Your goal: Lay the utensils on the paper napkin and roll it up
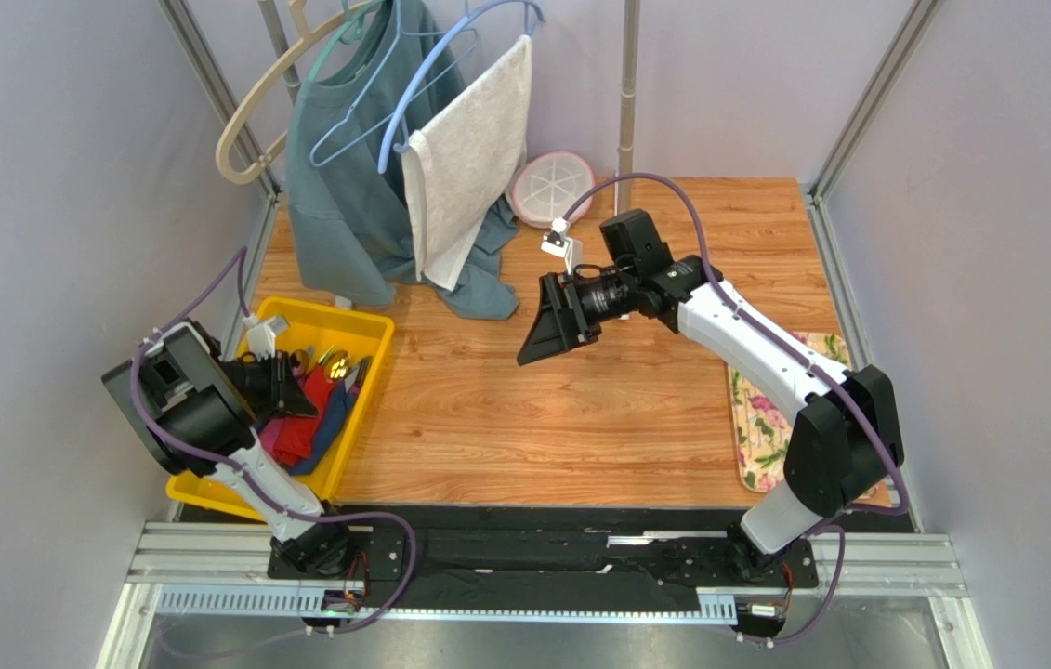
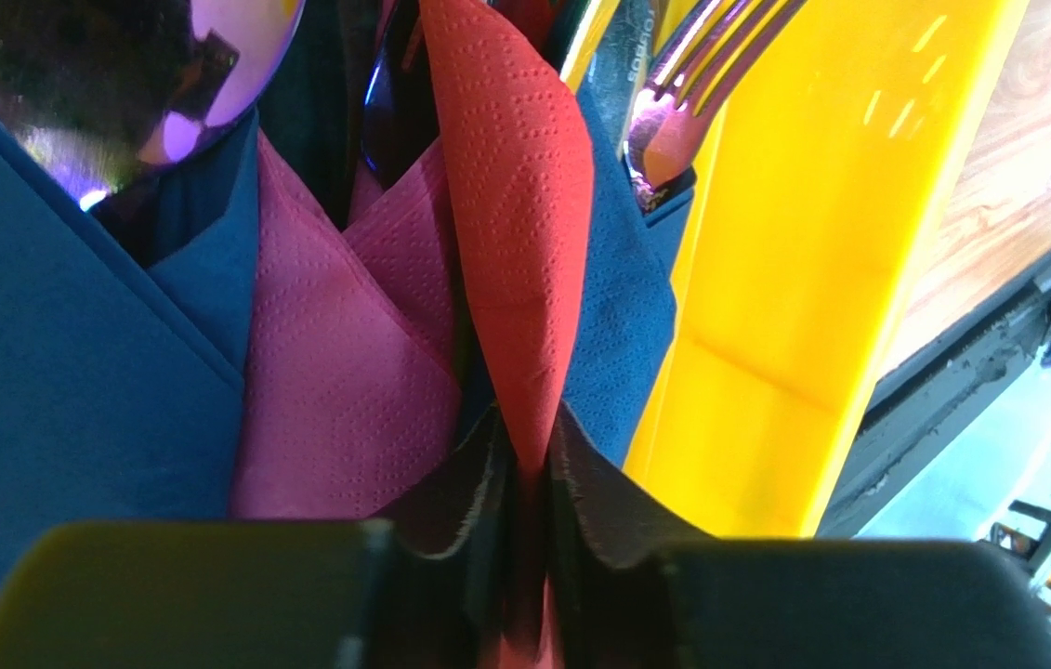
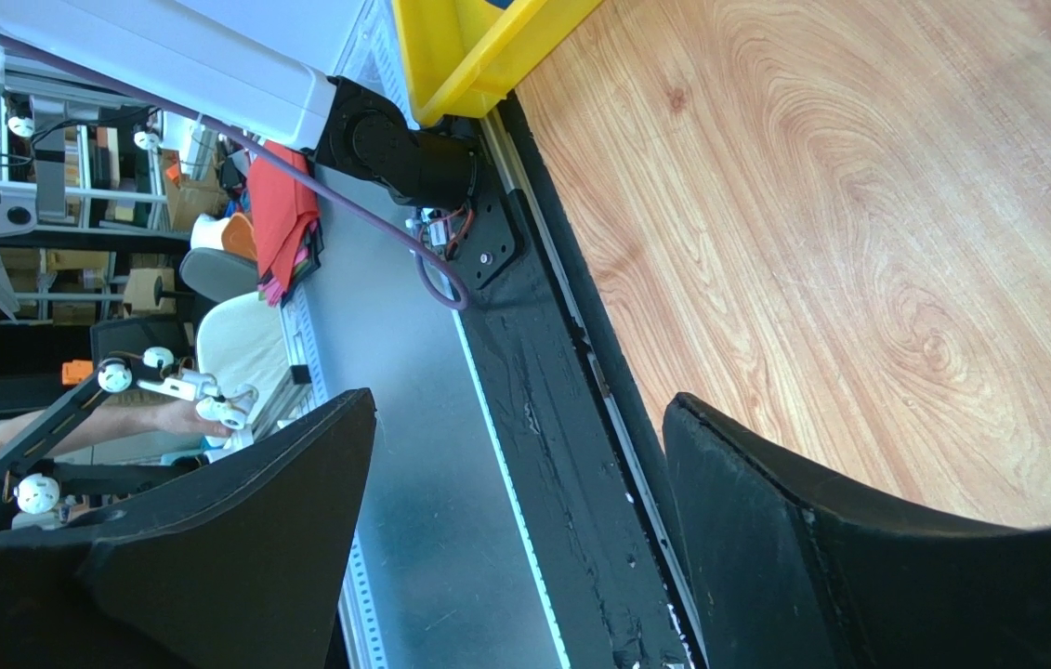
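Left gripper (image 2: 528, 481) inside yellow bin (image 2: 782, 279), jaws pinched on red paper napkin (image 2: 517, 209) (utensils (image 2: 684, 84) beside it); right gripper (image 3: 517, 460) right of bin, jaws spread wide

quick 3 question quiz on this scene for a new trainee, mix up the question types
1. True or false: the right gripper is shut.
2. What is the left gripper pinching? A) the red paper napkin B) a sponge C) a cup
3. Fill in the missing word: the utensils lie in the yellow ____.

Key: 1 false, its jaws stand wide apart with nothing between them; 2 A; 3 bin.
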`<state>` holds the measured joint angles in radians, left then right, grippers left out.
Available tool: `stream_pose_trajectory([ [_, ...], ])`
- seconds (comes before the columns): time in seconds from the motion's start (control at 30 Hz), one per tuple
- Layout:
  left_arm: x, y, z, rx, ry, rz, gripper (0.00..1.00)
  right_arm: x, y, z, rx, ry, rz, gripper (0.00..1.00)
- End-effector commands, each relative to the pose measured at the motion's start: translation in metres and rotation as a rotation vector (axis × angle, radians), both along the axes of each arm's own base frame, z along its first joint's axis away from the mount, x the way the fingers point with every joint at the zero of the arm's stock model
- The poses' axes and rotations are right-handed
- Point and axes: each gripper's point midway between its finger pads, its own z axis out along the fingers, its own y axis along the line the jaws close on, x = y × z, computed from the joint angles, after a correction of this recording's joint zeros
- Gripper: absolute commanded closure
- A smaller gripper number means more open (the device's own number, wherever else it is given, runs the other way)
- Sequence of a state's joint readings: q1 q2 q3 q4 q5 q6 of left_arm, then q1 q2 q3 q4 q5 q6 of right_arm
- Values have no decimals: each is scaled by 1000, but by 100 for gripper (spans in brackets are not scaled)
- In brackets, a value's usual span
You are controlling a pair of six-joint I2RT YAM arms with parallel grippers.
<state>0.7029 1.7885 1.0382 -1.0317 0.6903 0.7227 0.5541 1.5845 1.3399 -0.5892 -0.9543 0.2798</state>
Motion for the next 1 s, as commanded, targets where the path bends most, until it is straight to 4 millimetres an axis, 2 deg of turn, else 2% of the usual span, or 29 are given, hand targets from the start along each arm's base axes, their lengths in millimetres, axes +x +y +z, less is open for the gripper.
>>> stream_pose_trajectory([
  [0.0, 0, 8, 9, 72, -40, 18, 73, 2, 2, 12, 37, -21, 14, 21],
  [0.17, 1, 12, 15, 115, -62, 36, 71, 1, 2, 16, 44, -26, 14, 21],
  [0.43, 4, 18, 29, 187, -110, 52, 60, 0, 0, 19, 52, -34, 15, 20],
  [0.57, 2, 24, 31, 235, -107, 69, 48, -1, 0, 20, 52, -35, 16, 20],
  [0.77, 8, 35, 44, 316, -157, 113, 38, 0, -5, 23, 55, -47, 6, 20],
  [0.97, 10, 41, 75, 428, -264, 156, 21, 2, -13, 26, 50, -78, -17, 18],
])
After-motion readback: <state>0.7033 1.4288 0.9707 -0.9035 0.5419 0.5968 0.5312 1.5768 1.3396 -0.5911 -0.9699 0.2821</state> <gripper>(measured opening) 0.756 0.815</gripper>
